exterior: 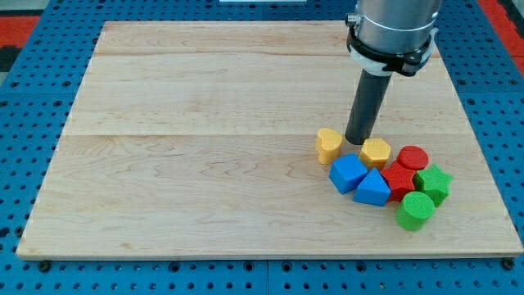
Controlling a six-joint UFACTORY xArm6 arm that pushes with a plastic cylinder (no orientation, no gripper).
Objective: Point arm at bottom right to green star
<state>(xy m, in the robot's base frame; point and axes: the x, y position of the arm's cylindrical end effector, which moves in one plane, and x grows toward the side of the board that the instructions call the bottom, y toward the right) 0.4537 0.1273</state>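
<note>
Yellow, blue, red, green blocks point(328, 144), two each; my tip point(358, 141) bears no pincer.

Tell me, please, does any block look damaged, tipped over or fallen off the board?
Nothing stands out. All eight blocks sit flat in one tight cluster at the wooden board's lower right, none broken or off the edge. My tip rests between the two yellow blocks, at the view's upper left of the green star, not at its bottom right.

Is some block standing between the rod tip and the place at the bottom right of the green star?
Yes. My tip sits between the two yellow blocks. Toward the green star lie the right yellow block, the red cylinder and a second red block.
</note>
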